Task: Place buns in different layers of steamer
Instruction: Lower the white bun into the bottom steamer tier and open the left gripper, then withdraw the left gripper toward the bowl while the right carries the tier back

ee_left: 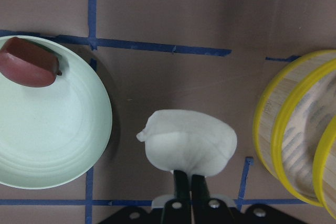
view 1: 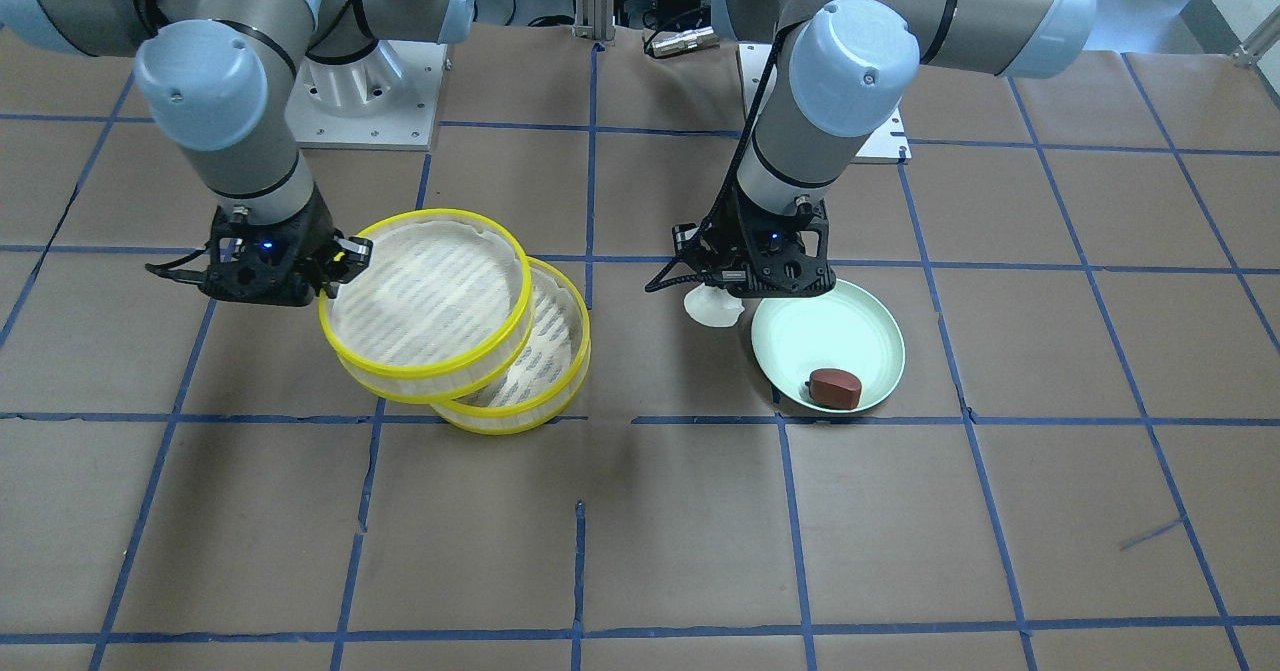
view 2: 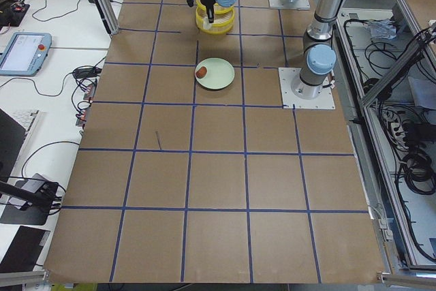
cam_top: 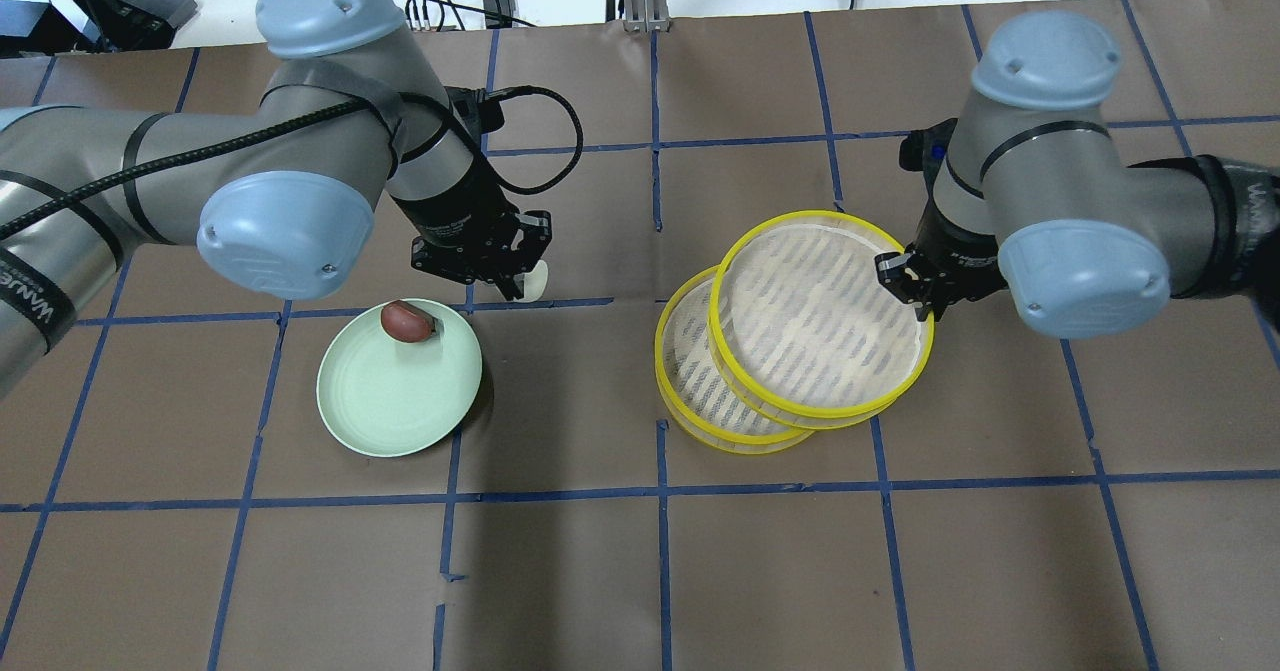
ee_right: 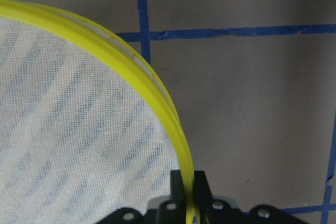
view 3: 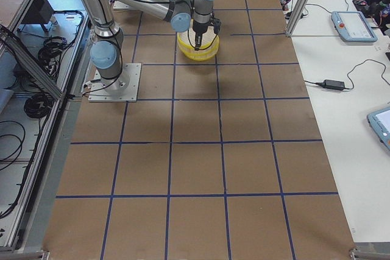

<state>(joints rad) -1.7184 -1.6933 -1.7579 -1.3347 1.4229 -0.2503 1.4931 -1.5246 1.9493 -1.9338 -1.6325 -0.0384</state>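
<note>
The left pincer (ee_left: 189, 179) pinches the white bun (ee_left: 189, 142) just beside the plate (ee_left: 63, 145), on its steamer side. The bun looks soft and light, so a gentle squeeze should suit. Well apart from the plate, the right pincer (ee_right: 188, 182) nips the rim of the tilted upper tier (ee_right: 157, 95), which is probably light and stiff.

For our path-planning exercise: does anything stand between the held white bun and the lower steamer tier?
No: the upper yellow-rimmed steamer tier, gripped by the right pincer, is off to the far side of the lower yellow-rimmed tier.
</note>
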